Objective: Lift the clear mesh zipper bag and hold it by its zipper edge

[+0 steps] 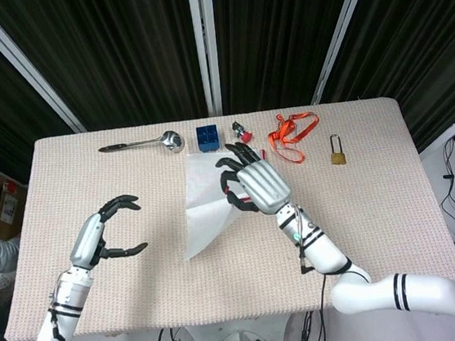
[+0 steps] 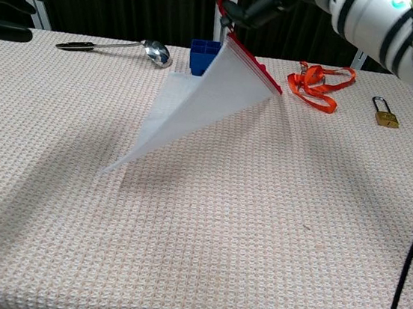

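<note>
Across the table (image 1: pixel 379 202), covered in a beige waffle-weave cloth, the clear mesh zipper bag (image 2: pixel 198 101) is mostly raised. Its red zipper edge (image 2: pixel 252 60) slants up toward the top of the chest view, while a lower corner touches the cloth near the middle. The right hand (image 1: pixel 254 185) holds the bag at the upper end of that zipper edge, its dark fingers (image 1: pixel 229 173) curled around the red pull. The left hand (image 1: pixel 95 239) hovers above the left part of the table, well apart from the bag, thumb and fingers spread wide with nothing between them. Along the far edge lie a metal ladle (image 1: pixel 142 142) at left, then a blue holder (image 1: pixel 207 136), a small red-capped piece (image 1: pixel 244 136), an orange lanyard (image 1: pixel 293 134) and a brass padlock (image 1: pixel 337 151) furthest right.
</note>
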Controlling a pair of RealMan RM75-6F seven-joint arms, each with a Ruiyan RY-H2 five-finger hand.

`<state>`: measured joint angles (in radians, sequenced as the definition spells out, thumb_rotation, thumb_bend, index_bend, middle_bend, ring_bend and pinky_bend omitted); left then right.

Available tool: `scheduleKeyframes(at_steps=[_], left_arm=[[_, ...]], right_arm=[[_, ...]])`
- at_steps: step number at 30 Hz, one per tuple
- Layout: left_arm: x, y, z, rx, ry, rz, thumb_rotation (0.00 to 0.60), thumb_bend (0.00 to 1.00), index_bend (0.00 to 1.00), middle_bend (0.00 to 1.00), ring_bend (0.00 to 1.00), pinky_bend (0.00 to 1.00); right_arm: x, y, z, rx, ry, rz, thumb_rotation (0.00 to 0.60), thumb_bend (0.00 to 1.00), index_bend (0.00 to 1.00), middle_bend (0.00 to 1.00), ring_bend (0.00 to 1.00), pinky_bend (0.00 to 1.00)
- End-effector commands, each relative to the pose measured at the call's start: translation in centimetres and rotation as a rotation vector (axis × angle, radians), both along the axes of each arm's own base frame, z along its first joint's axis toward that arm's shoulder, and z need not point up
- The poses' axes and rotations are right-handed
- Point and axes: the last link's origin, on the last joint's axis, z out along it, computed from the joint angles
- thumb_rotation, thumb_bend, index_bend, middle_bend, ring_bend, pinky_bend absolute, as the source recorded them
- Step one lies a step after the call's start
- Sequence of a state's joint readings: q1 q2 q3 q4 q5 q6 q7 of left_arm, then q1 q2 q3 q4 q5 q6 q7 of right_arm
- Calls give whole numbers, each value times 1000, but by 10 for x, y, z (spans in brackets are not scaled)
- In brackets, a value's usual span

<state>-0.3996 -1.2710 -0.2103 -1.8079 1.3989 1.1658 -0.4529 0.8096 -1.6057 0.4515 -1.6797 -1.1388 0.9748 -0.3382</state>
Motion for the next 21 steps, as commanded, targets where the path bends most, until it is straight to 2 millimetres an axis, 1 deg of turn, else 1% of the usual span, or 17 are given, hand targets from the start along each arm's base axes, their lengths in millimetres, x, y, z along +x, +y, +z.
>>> scheduleKeyframes(at_steps=[1,6,10,16,21], left_arm=[[22,17,-5,-24,13,-2,600,66,351,231,196,208],[37,26,-13,-37,26,5,600,67,349,228,196,208],[49,33,-17,-46,0,23,600,67,348,228,195,208],[61,41,-22,-51,-25,34,600,69,356,228,196,208],[64,46,-30,-51,-33,43,600,84,390,233,196,208]], right_arm=[[31,-6,-4,14,-37,11,600,612,787,226,0,0],[56,-12,-5,8,-51,23,600,618,788,226,0,0],[73,-16,-8,0,-69,28,600,622,788,225,0,0],[92,-19,-14,4,-77,37,600,623,788,226,0,0],[101,-22,-16,5,-90,34,600,623,788,226,0,0]])
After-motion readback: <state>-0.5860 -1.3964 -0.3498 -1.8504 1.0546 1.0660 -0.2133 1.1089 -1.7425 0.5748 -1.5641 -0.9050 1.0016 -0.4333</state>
